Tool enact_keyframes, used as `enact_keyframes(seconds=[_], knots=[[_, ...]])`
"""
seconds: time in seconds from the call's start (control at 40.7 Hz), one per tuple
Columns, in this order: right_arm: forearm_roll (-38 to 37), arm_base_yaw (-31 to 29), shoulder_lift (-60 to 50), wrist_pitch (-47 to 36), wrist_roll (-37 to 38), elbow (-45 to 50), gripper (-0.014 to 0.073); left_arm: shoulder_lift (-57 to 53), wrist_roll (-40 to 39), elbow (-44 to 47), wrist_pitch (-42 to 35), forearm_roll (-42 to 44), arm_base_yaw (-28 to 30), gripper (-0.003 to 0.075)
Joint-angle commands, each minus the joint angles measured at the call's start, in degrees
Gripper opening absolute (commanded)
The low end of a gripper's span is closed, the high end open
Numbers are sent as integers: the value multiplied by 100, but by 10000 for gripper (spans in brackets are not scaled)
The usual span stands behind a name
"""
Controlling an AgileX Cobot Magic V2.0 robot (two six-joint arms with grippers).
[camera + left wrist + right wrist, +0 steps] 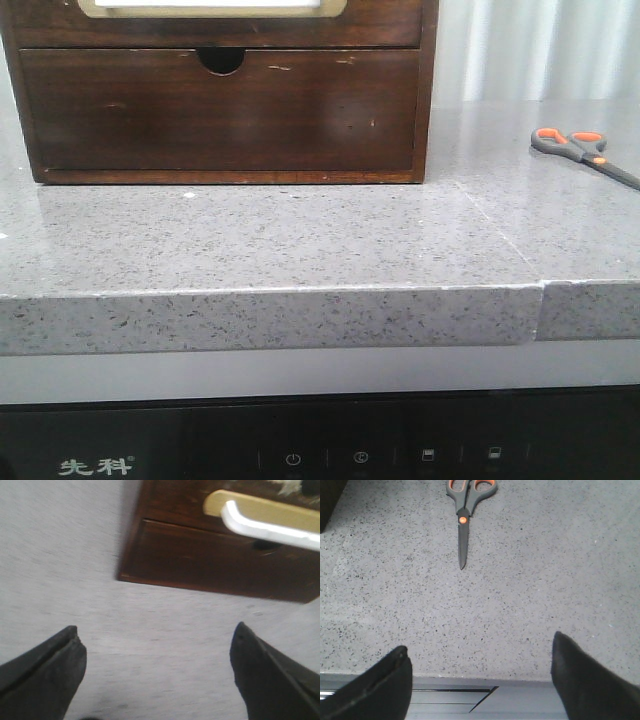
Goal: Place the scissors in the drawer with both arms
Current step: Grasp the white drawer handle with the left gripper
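Note:
The scissors (583, 152) lie flat and closed on the grey counter at the far right, grey handles with orange-lined loops; in the right wrist view the scissors (465, 517) point their dark blades towards my right gripper (480, 652), which is open, empty and well short of them over the counter's front edge. The drawer (210, 12) with the cream panel and gold rim is shut at the top of the dark wooden chest; the left wrist view shows the drawer front (265, 517). My left gripper (157, 632) is open and empty above the counter, short of the chest. Neither arm shows in the front view.
Below it is a plain-fronted drawer (220, 110) with a semicircular finger notch, shut. The speckled grey counter (300, 240) has a seam on the right and a front edge (270, 318), with a black appliance panel (320, 450) below. A pale curtain hangs behind.

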Motion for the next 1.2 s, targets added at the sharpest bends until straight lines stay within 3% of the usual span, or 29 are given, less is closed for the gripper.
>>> enact_keyframes(seconds=[0.0,0.123,0.344,0.664,1.18], knots=[[-128,-12,40,-389,-53,-146,594,396,200,-165,-539,-1279,6,585],[-128,-12,40,-389,-53,-146,594,963,978,-165,-572,-2874,6,585],[-128,-12,40,-389,-53,-146,594,1842,3112,-165,-197,-5898,6,585],[-128,-12,40,-389,-53,-146,594,2643,4763,-188,370,-8112,6,579],[-128,-12,40,-384,-53,-146,594,3818,4931,-1003,1201,-8257,6,306]])
